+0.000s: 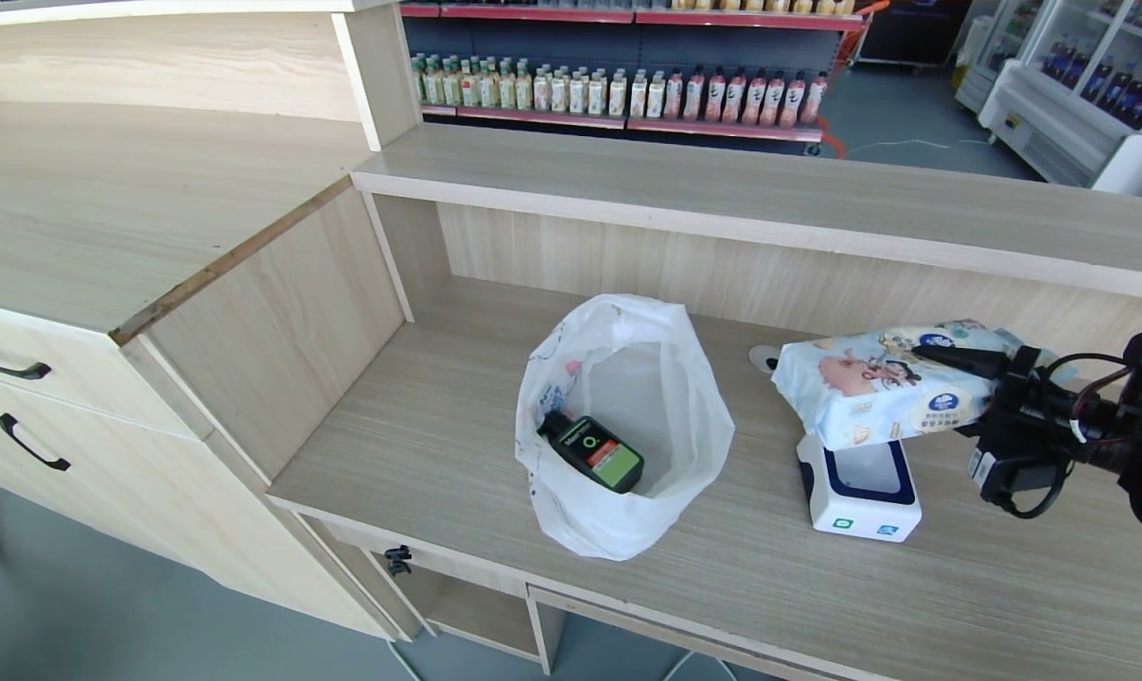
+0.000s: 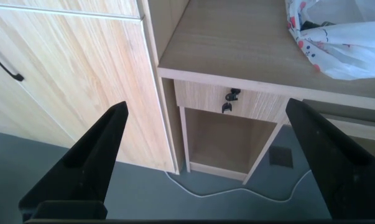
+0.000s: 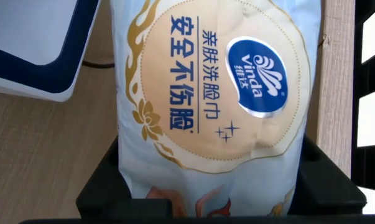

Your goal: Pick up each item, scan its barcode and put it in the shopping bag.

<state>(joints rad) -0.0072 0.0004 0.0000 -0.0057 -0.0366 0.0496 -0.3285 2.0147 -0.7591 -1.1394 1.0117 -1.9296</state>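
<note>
The soft white-and-pale-blue plastic pack of wipes (image 1: 873, 383) is pinched at one end in my right claw (image 1: 951, 388), one black finger (image 1: 954, 358) lying across its top. It lies flat over the far end of the white box scanner with the dark blue rim and slanted glass face (image 1: 862, 492); I cannot tell whether the two touch. The pack's upper side carries cartoon animals. In my right wrist view its other side (image 3: 218, 93) shows a cream panel with gold scrollwork, a column of dark blue characters and a blue oval logo. The scanner's front bears two small green and blue icons.

Just beside the scanner, towards my left, the thin white plastic shopping bag (image 1: 689, 426) stands open on the pale wooden tabletop (image 1: 419, 426). A dark green bottle with a black cap and a green-and-red label (image 1: 597, 454) lies inside it; its lettering is too small to read.

My left claw (image 2: 206, 165) hangs spread wide, higher than the tabletop edge, over the grey floor (image 2: 175, 199).
</note>
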